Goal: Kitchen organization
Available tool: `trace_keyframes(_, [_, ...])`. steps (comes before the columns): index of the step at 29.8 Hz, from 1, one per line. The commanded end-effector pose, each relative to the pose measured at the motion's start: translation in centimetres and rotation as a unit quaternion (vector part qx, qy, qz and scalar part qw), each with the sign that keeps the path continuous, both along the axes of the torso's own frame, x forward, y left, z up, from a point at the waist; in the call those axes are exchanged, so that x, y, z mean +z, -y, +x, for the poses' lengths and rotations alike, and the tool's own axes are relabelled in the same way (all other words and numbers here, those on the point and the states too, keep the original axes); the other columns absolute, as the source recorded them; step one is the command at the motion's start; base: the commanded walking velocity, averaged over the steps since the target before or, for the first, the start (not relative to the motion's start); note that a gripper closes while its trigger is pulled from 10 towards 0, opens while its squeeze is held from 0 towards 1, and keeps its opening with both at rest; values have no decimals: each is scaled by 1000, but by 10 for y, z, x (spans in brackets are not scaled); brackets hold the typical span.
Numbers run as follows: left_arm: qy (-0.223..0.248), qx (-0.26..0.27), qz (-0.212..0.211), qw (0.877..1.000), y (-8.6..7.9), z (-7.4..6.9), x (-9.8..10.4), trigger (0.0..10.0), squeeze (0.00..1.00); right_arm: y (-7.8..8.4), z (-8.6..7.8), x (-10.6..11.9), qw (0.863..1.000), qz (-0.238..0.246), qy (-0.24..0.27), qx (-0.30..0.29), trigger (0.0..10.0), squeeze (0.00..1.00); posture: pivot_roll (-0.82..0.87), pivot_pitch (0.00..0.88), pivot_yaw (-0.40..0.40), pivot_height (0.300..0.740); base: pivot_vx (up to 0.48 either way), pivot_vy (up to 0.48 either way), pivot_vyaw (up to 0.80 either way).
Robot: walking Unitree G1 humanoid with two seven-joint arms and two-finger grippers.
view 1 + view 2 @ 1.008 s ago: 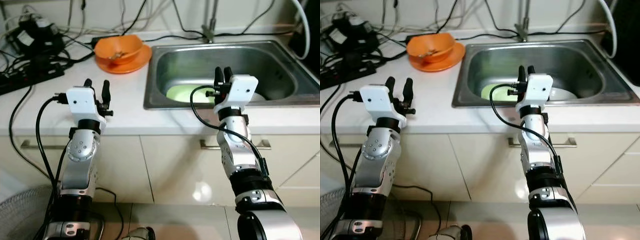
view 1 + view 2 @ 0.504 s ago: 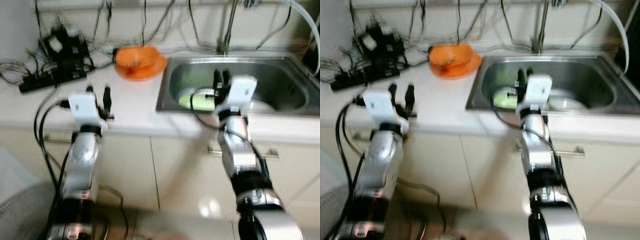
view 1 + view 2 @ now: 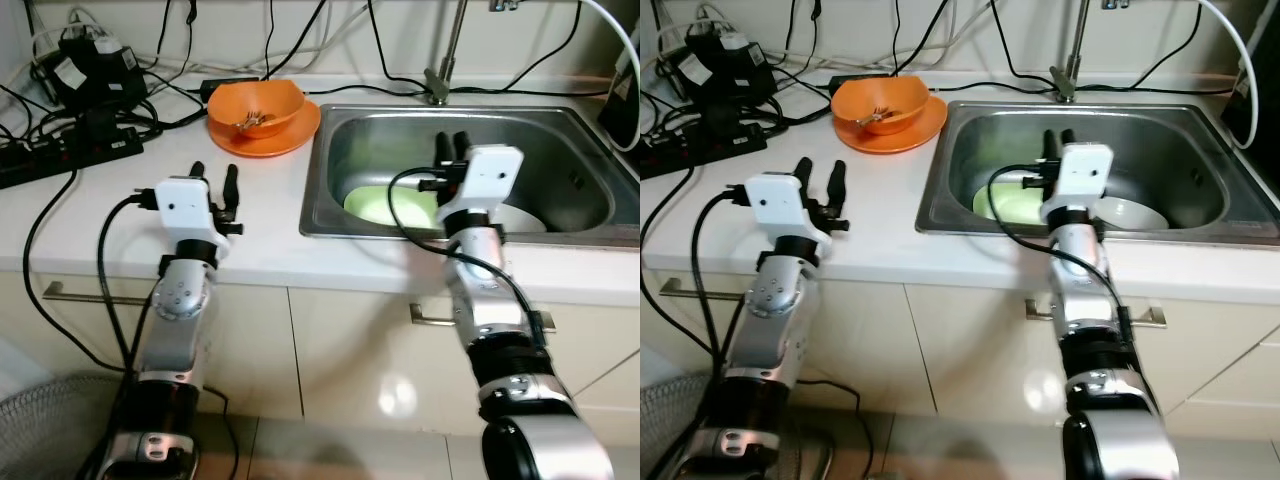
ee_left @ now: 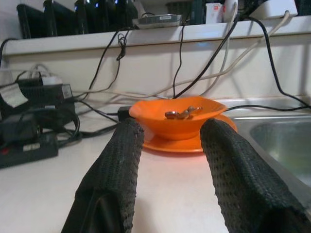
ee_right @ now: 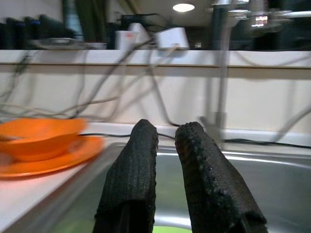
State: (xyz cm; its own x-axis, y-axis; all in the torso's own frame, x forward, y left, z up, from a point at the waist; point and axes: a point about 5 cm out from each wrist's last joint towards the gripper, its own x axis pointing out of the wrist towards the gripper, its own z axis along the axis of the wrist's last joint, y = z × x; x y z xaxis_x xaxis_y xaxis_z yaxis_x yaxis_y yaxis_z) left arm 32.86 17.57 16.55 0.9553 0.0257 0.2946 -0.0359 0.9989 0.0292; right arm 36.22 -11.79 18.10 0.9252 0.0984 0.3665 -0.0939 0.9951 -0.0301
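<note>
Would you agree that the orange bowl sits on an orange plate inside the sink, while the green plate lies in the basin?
Not quite. The orange bowl on its orange plate stands on the counter left of the sink, as the left eye view shows. The green plate does lie in the basin.

Sink (image 3: 570, 140) is brushed stainless steel, dull sheen. Countertop (image 3: 120, 215) is smooth, white, matt. Orange bowl (image 3: 255, 105) and orange plate (image 3: 285, 135) look like glossy plastic. Left gripper (image 4: 167, 179) fingers (image 4: 114, 170) are black, rough, knurled. Cabinet fronts (image 3: 350, 345) are glossy cream.

A black power strip (image 3: 60, 160) and tangled cables (image 3: 110, 95) lie on the counter.
</note>
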Motion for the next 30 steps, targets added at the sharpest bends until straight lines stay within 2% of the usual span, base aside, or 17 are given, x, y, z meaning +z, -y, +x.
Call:
trace_keyframes(1, [8,-12,0,1000,7,2,4,10000,0,12,2,3,1000,-1,0,-17,10000,0,115,0,49,740,251,0,0])
trace_keyframes(25, [12,-10,7,1000,4,5,6,10000,0,5,2,0,1000,-4,-6,-9,10000,0,130,0,52,740,249,0,0])
trace_keyframes(30, [12,-6,8,1000,3,5,6,10000,0,3,2,2,1000,-2,-5,-6,10000,0,139,0,50,740,288,0,714])
